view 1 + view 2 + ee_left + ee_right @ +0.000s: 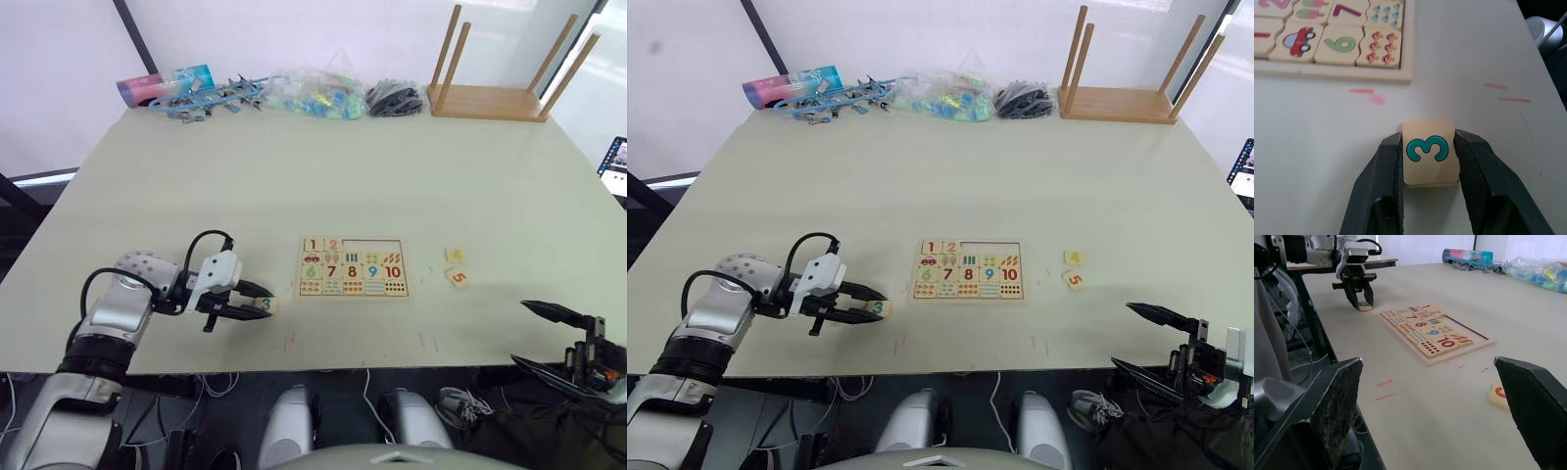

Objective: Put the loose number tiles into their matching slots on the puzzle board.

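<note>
My left gripper (257, 305) is shut on a pale-wood tile with a green 3 (1430, 152), low over the table just left of the puzzle board (353, 296). The black fingers (1386, 166) press both sides of the tile. The board's top row holds the 1 and 2 tiles, and to their right are three empty slots (373, 246). The yellow 4 tile (455, 256) and the orange 5 tile (457, 277) lie loose to the right of the board. My right gripper (541, 338) is open off the table's front right corner, holding nothing.
An upturned wooden stool (490, 98) stands at the back right. Plastic bags and clips (294, 94) and a coloured tube (157, 85) line the back edge. Red marks (290, 342) dot the table near its front edge. A screen (615, 168) sits at the right edge.
</note>
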Controlling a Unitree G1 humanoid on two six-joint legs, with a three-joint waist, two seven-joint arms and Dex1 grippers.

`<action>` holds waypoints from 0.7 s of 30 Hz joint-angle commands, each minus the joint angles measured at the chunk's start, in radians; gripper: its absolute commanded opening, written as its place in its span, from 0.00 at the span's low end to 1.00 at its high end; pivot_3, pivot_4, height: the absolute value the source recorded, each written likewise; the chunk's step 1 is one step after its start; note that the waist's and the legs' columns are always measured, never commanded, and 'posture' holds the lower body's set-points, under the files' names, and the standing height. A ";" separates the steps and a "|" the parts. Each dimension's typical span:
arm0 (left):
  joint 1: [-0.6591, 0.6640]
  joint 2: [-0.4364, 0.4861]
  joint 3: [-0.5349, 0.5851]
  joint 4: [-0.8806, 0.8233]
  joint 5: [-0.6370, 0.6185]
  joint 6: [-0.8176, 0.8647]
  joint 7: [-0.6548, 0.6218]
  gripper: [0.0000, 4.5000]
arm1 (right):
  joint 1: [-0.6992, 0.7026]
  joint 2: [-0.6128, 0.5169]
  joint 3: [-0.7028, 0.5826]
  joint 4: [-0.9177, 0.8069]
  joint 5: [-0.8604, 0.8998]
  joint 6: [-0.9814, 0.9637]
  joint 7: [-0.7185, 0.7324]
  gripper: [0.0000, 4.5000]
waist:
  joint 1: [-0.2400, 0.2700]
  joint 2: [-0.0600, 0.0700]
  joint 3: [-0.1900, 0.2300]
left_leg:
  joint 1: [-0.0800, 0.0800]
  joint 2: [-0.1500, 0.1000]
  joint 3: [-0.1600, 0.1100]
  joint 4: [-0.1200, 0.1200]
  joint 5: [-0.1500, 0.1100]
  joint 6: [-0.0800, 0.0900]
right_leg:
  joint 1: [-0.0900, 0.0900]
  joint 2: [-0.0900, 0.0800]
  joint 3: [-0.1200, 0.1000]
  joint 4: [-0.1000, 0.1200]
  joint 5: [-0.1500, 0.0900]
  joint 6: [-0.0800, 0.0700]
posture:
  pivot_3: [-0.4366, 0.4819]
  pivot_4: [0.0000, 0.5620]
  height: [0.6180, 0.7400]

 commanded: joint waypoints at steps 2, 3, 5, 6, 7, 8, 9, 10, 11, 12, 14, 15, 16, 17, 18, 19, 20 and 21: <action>-0.112 0.010 0.003 -0.011 0.017 0.022 0.012 0.23 | -0.017 0.013 -0.001 -0.021 0.008 -0.013 -0.014 1.00 | 0.002 0.000 0.000 | 0.000 0.000 0.000 0.000 0.000 0.000 | 0.000 0.000 0.000 0.000 0.000 0.000 | 0.48 0.27 0.99; -0.141 0.010 -0.005 -0.004 0.028 0.022 0.006 0.23 | -0.020 0.018 0.001 -0.021 0.006 -0.015 -0.016 1.00 | 0.005 -0.001 0.001 | -0.001 0.000 0.000 0.000 0.000 0.000 | 0.000 0.000 0.000 0.000 0.000 0.000 | 0.48 0.27 0.99; -0.197 0.003 -0.020 0.020 0.046 0.024 0.001 0.23 | -0.023 0.028 0.007 -0.025 0.002 -0.019 -0.023 1.00 | 0.006 -0.002 0.001 | -0.004 -0.001 0.000 0.002 0.000 0.000 | 0.000 0.001 -0.004 0.000 0.000 0.000 | 0.48 0.27 0.99; -0.226 -0.006 -0.025 0.030 0.045 0.032 -0.005 0.23 | -0.024 0.033 0.008 -0.026 0.000 -0.022 -0.026 1.00 | 0.005 -0.001 0.001 | -0.005 -0.001 0.000 0.003 0.000 0.000 | 0.000 0.001 -0.005 0.000 0.000 0.000 | 0.48 0.27 0.99; -0.257 -0.016 -0.030 0.040 0.043 0.042 -0.012 0.23 | -0.024 0.038 0.009 -0.026 -0.001 -0.025 -0.029 1.00 | 0.004 -0.001 0.001 | -0.005 -0.001 0.001 0.003 0.000 0.000 | 0.000 0.001 -0.004 0.000 0.000 0.000 | 0.48 0.27 0.99; -0.286 -0.027 -0.035 0.051 0.040 0.052 -0.021 0.23 | -0.023 0.043 0.009 -0.027 -0.001 -0.029 -0.031 1.00 | 0.003 -0.001 0.001 | -0.005 -0.002 0.001 0.003 0.000 0.000 | 0.000 0.001 -0.004 0.000 0.000 0.000 | 0.48 0.27 0.99; -0.313 -0.037 -0.041 0.063 0.040 0.059 -0.029 0.23 | -0.022 0.047 0.010 -0.029 -0.002 -0.032 -0.035 1.00 | 0.002 -0.001 0.001 | -0.005 -0.002 0.002 0.003 0.000 0.000 | 0.000 0.001 -0.004 0.000 0.000 0.000 | 0.48 0.27 0.99; -0.334 -0.046 -0.046 0.075 0.041 0.060 -0.035 0.23 | -0.020 0.051 0.012 -0.032 -0.003 -0.034 -0.039 1.00 | 0.001 -0.001 0.001 | -0.005 -0.002 0.002 0.003 0.000 0.000 | 0.000 0.001 -0.004 0.000 0.000 0.000 | 0.48 0.27 0.99; -0.363 -0.061 -0.054 0.093 0.049 0.060 -0.033 0.23 | -0.017 0.056 0.013 -0.036 -0.003 -0.037 -0.044 1.00 | 0.001 -0.001 0.001 | -0.005 -0.002 0.002 0.003 0.000 0.000 | 0.000 0.001 -0.004 0.000 0.000 0.000 | 0.48 0.27 0.99; -0.389 -0.078 -0.063 0.109 0.058 0.060 -0.029 0.23 | -0.014 0.061 0.013 -0.038 -0.003 -0.040 -0.048 1.00 | 0.000 -0.001 0.001 | -0.005 -0.002 0.002 0.003 0.000 0.000 | 0.000 0.001 -0.004 0.000 0.000 0.000 | 0.48 0.27 0.99; -0.438 -0.108 -0.087 0.141 0.076 0.062 -0.032 0.23 | -0.007 0.071 0.015 -0.047 -0.003 -0.046 -0.059 1.00 | 0.001 -0.002 0.001 | -0.005 -0.002 0.001 0.003 0.000 0.000 | 0.000 0.002 -0.004 0.000 0.000 0.000 | 0.48 0.27 0.99; -0.459 -0.123 -0.099 0.155 0.084 0.064 -0.035 0.23 | -0.004 0.075 0.015 -0.051 -0.002 -0.048 -0.064 1.00 | 0.003 -0.002 0.001 | -0.005 -0.002 0.001 0.004 0.000 0.000 | 0.000 0.002 -0.004 0.000 0.000 0.000 | 0.48 0.27 0.99; -0.486 -0.144 -0.119 0.171 0.097 0.069 -0.041 0.23 | 0.000 0.079 0.015 -0.057 0.000 -0.050 -0.068 1.00 | 0.005 -0.002 0.001 | -0.006 -0.002 0.000 0.005 0.000 0.000 | 0.000 0.002 -0.004 0.000 0.000 0.000 | 0.48 0.27 0.99; -0.511 -0.167 -0.136 0.190 0.109 0.063 -0.045 0.23 | 0.005 0.083 0.014 -0.063 0.001 -0.052 -0.073 1.00 | 0.005 -0.002 0.001 | -0.006 -0.002 0.000 0.006 0.000 0.000 | 0.001 0.003 -0.004 0.000 0.000 0.001 | 0.48 0.27 0.99; -0.531 -0.187 -0.150 0.207 0.119 0.060 -0.047 0.23 | 0.009 0.085 0.014 -0.068 0.001 -0.054 -0.078 1.00 | 0.005 -0.002 0.001 | -0.006 -0.002 0.000 0.006 0.000 0.000 | 0.001 0.003 -0.003 0.000 0.000 0.001 | 0.48 0.27 0.99; -0.552 -0.209 -0.163 0.228 0.133 0.057 -0.041 0.23 | 0.012 0.088 0.014 -0.074 0.003 -0.055 -0.084 1.00 | 0.005 -0.002 0.001 | -0.006 -0.003 0.000 0.006 0.000 0.000 | 0.001 0.003 -0.002 0.000 0.000 0.001 | 0.48 0.27 0.99; -0.570 -0.230 -0.173 0.252 0.147 0.048 -0.031 0.23 | 0.013 0.091 0.014 -0.079 0.004 -0.056 -0.089 1.00 | 0.004 -0.002 0.001 | -0.006 -0.003 0.000 0.006 0.000 0.000 | 0.001 0.003 -0.002 0.000 0.000 0.001 | 0.48 0.27 0.99; -0.587 -0.250 -0.182 0.278 0.161 0.038 -0.017 0.23 | 0.015 0.092 0.014 -0.085 0.004 -0.055 -0.093 1.00 | 0.002 -0.002 0.001 | -0.006 -0.003 0.000 0.006 0.000 0.000 | 0.001 0.003 -0.001 0.000 0.000 0.001 | 0.48 0.27 0.99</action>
